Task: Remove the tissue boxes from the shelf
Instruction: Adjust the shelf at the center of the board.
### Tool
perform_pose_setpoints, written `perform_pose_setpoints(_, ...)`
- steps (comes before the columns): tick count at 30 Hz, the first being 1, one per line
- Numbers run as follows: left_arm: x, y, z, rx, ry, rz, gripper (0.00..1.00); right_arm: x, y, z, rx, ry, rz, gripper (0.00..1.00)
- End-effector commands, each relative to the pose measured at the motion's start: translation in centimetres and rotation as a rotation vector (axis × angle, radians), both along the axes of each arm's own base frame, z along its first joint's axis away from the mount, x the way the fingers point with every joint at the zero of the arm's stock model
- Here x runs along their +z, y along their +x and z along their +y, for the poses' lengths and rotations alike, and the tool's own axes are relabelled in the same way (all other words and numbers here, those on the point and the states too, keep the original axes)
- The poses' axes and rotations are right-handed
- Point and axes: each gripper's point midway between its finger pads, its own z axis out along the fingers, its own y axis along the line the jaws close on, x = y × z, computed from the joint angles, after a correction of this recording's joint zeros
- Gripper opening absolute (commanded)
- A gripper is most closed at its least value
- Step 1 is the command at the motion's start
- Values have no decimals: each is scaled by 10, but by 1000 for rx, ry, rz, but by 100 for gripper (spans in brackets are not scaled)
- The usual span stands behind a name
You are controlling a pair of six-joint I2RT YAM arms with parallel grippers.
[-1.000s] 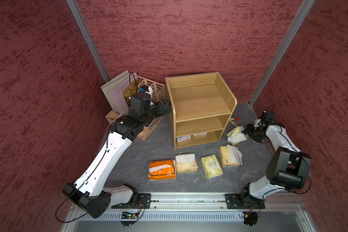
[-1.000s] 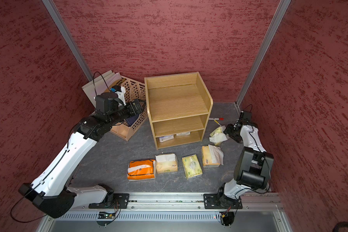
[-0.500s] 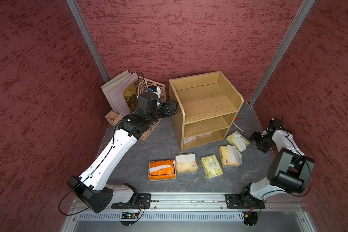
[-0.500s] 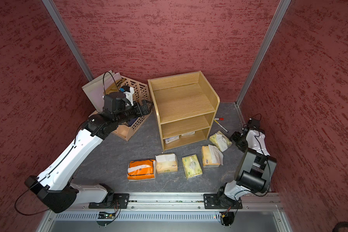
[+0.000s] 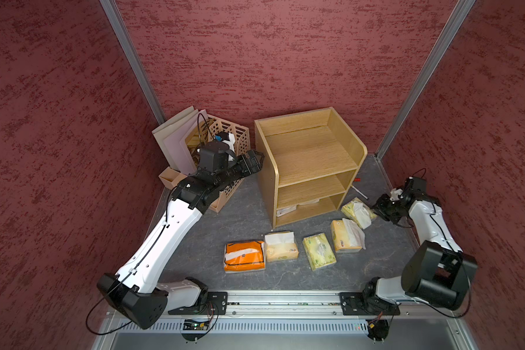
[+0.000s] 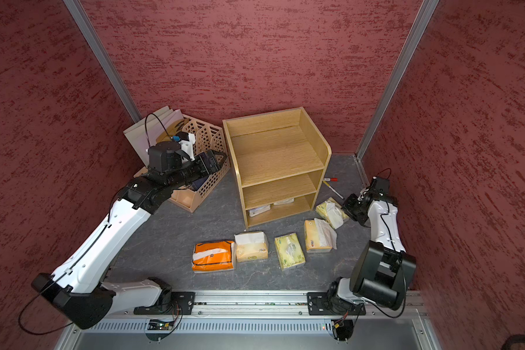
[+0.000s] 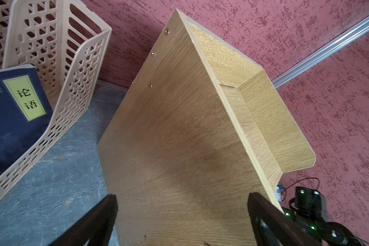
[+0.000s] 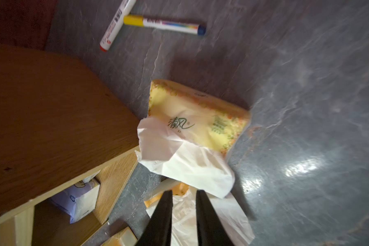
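Beside your right end effector (image 8: pixel 183 191), jaws narrowly parted and empty, a purple pack (image 8: pixel 79 198) lies inside the shelf's (image 8: pixel 51 106) bottom tier, nearer this arm.

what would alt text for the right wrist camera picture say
A yellow tissue pack with white tissue spilling out lies on a grey table beside a wooden shelf. The right gripper, narrowly open and empty, points towards it; a purple pack sits inside the shelf, and two markers lie beyond.
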Motion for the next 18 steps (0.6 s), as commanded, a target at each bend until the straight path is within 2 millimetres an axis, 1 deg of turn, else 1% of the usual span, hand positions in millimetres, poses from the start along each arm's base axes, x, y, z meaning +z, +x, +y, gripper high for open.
perform_pose_setpoints(1, 22, -2, -2, -20, -12, -44, 100, -14, 11, 21, 9, 84, -17, 18)
perform_pose_setpoints(2, 27, -3, -1, -18, -4, -56, 100, -27, 11, 25, 10, 105, 10, 18)
perform_pose_setpoints(4, 39, -6, 2, -17, 12, -78, 100, -42, 9, 26, 0, 104, 50, 18)
perform_pose_setpoints(5, 45, -8, 4, -21, 22, -91, 100, -48, 8, 24, -9, 90, 71, 18)
perform_pose_setpoints(7, 55, -13, 7, -24, 42, -107, 100, -47, 8, 19, -12, 62, 77, 17)
perform_pose_setpoints(9, 63, -20, 11, -24, 57, -122, 100, -34, 11, 16, -2, 39, 56, 17)
perform_pose_setpoints(13, 74, -38, 15, -49, 74, -132, 100, 13, 24, 14, 22, 17, -37, 18)
perform_pose_setpoints(14, 74, -43, 14, -61, 82, -134, 100, 35, 27, 17, 27, 15, -89, 19)
perform_pose_setpoints(16, 74, -54, 11, -90, 87, -132, 100, 59, 29, 19, 22, 30, -134, 23)
perform_pose_setpoints(17, 72, -59, 8, -112, 83, -128, 100, 71, 29, 21, 18, 38, -159, 27)
perform_pose_setpoints(18, 72, -63, 4, -135, 76, -127, 100, 78, 29, 23, 12, 46, -175, 31)
